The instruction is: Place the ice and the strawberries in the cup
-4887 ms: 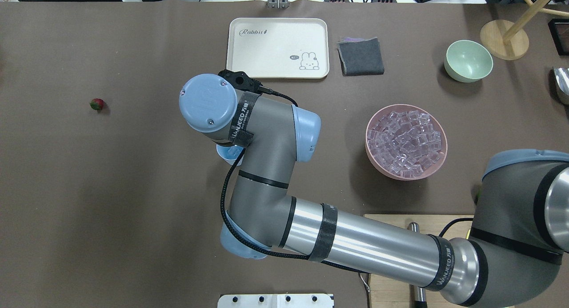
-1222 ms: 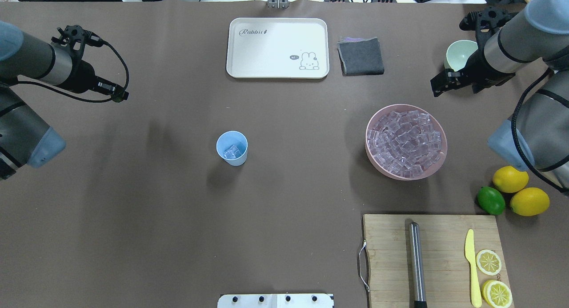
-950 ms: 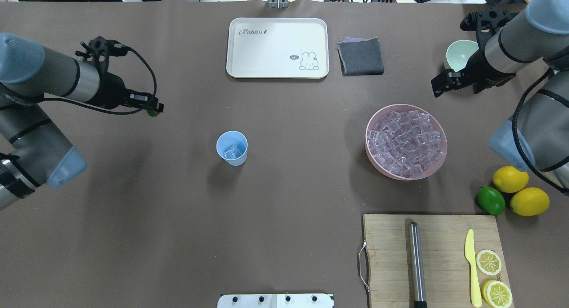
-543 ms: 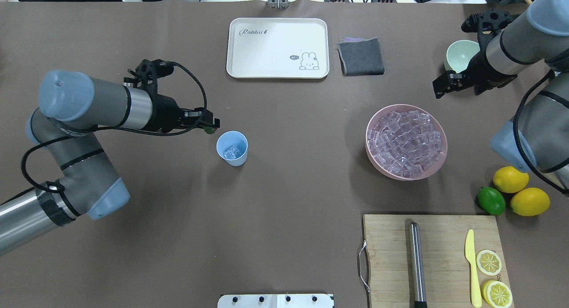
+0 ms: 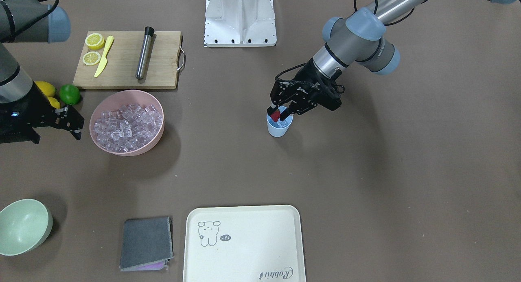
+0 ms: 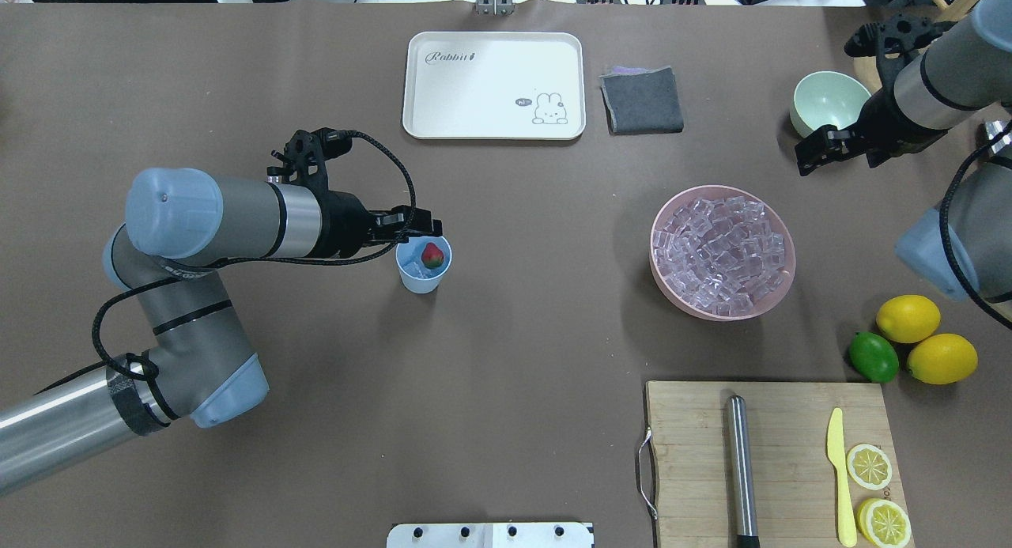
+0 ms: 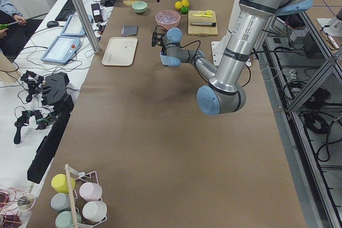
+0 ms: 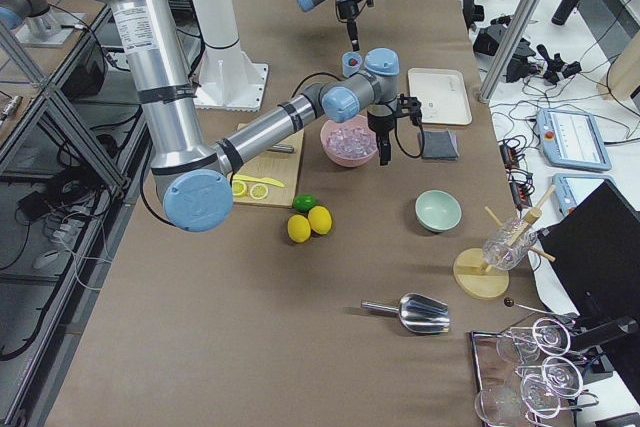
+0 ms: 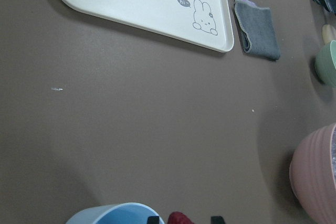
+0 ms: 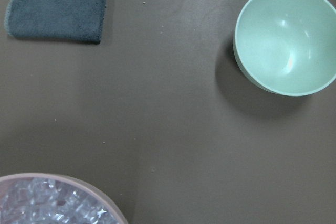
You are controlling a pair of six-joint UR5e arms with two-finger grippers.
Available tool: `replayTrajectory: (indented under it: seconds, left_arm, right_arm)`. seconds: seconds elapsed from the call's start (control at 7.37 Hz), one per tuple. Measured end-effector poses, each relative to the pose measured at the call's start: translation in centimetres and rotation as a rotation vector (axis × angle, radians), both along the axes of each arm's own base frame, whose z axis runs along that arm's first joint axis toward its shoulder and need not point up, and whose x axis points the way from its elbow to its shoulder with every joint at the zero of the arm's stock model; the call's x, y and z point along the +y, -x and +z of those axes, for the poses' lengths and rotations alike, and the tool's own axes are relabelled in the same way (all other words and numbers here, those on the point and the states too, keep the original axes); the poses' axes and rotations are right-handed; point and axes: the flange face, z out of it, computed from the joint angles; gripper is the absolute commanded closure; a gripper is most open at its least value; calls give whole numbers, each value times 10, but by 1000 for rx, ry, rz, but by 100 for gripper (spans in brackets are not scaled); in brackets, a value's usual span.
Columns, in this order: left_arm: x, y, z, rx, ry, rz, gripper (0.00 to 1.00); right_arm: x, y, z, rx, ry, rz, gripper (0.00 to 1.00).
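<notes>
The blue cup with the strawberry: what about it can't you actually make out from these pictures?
- Whether the left hand is gripping the strawberry or it lies loose: the left wrist view cuts both off at its bottom edge, and the front view shows the fingers around the strawberry but not whether they grip it.
- How much ice is in the cup: the strawberry and the hand cover most of its inside in the overhead and front-facing views.
- Any detail in the two side views: the cup is too small there.

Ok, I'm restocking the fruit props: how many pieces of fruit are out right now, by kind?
Whole lemons: 2
Lemon slices: 2
Lime: 1
Strawberry: 1
Total: 6
</notes>
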Motion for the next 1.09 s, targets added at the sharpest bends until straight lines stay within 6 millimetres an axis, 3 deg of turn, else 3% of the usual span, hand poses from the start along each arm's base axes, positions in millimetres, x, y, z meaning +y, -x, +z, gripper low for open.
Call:
replayTrajectory:
  seconds: [0.27,0.41,0.54,0.81,1.09]
  left_arm:
    - [-4,11,8,-17,-14,17,2]
    - [-13,29,18,-29,-8,37,2]
    - [-30,62,39,-56,-8,68,2]
    - [-66,151,93,-173,-71,142,2]
    - [-91,239,151,-308,-141,161,2]
  right_arm:
    - [4,-54,38,10,8,-14,0]
    - [9,-87,62,17,29,-1,0]
    - [23,-118,94,36,57,8,0]
    - [58,-180,168,85,86,-40,0]
    - [72,-231,216,101,121,-23,0]
